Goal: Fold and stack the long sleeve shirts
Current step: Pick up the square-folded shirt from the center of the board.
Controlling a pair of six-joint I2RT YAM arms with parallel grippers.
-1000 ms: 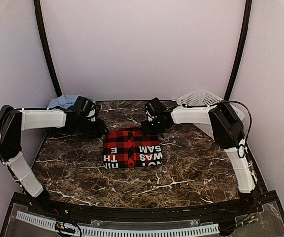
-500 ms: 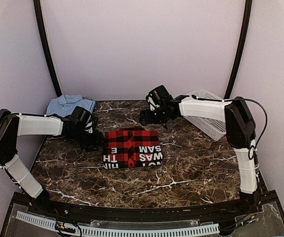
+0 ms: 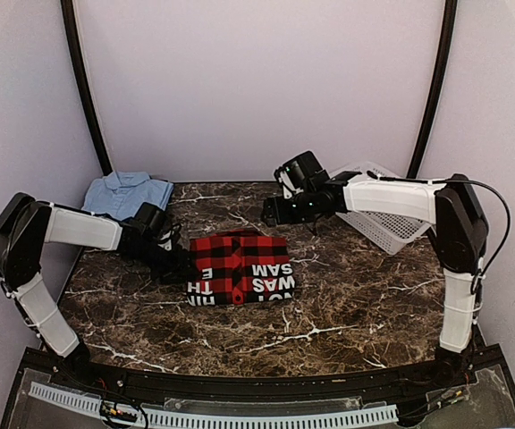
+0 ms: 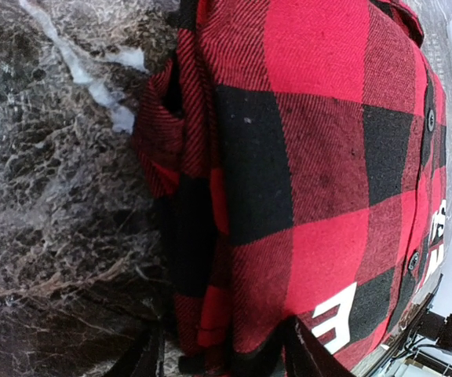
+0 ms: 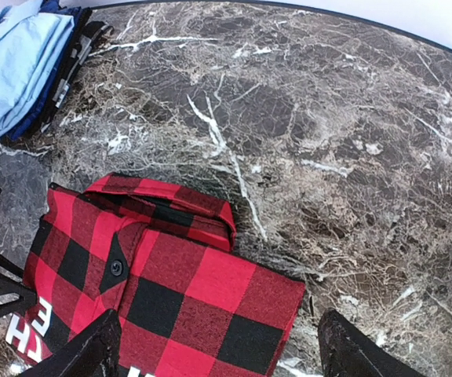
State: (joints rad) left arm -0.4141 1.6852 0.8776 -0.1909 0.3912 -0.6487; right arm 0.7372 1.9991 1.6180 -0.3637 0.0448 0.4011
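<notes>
The red-and-black flannel shirt (image 3: 240, 268) lies folded in the middle of the table, with white letters on its near part. My left gripper (image 3: 173, 260) is low at the flannel's left edge. In the left wrist view (image 4: 222, 357) it is open, and the folded edge of the flannel (image 4: 312, 157) lies between the fingers (image 4: 308, 355). My right gripper (image 3: 280, 211) hangs open and empty above the flannel's far right corner (image 5: 210, 283). The light blue shirt (image 3: 129, 191) lies folded at the back left, on top of a darker blue one (image 5: 49, 88).
A white mesh basket (image 3: 384, 218) lies tilted at the back right, under my right arm. The dark marble table (image 3: 347, 304) has a raised black rim along the near edge.
My left gripper has moved from the flannel's far left corner forward and down to the flannel's left edge. My right gripper has lifted off the flannel.
</notes>
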